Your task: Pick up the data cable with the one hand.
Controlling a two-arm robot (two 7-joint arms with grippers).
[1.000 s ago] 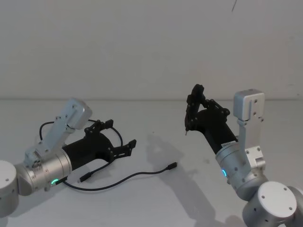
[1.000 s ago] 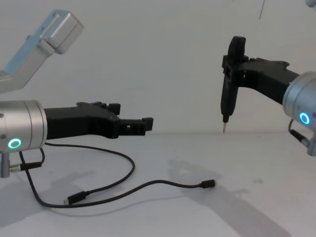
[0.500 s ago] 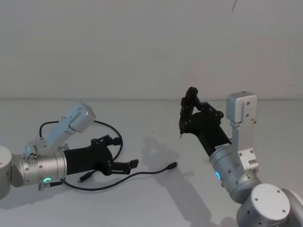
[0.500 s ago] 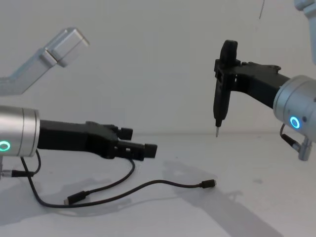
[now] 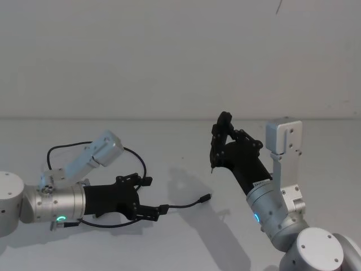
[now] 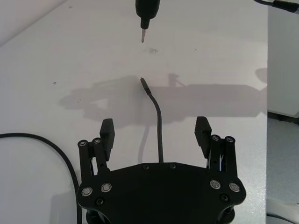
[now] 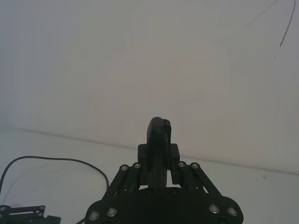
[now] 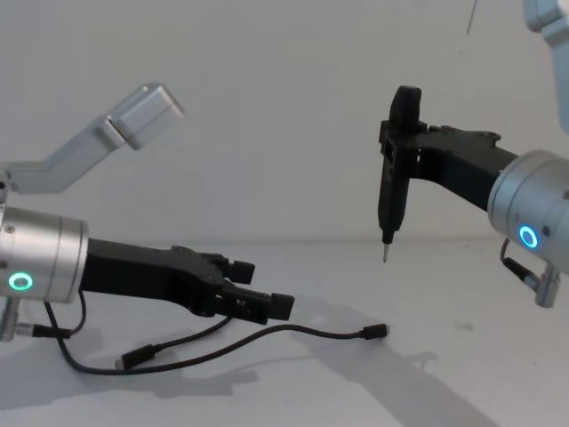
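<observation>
Left gripper [image 5: 153, 196]: black plastic, fingers spread, low over matte white table [image 5: 186, 248]. Thin black cable [image 6: 158, 122] lies on table, running between fingers; contact unclear. Palm hides its near stretch in wrist view; chest view shows it looping under arm. Right gripper [image 8: 400, 142] raised, clamped on pen-shaped tool [image 8: 387, 209].

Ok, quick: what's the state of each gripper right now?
Left gripper: open, straddling the data cable, not gripping it.
Right gripper: shut on the black pen-shaped tool, tip down.
</observation>
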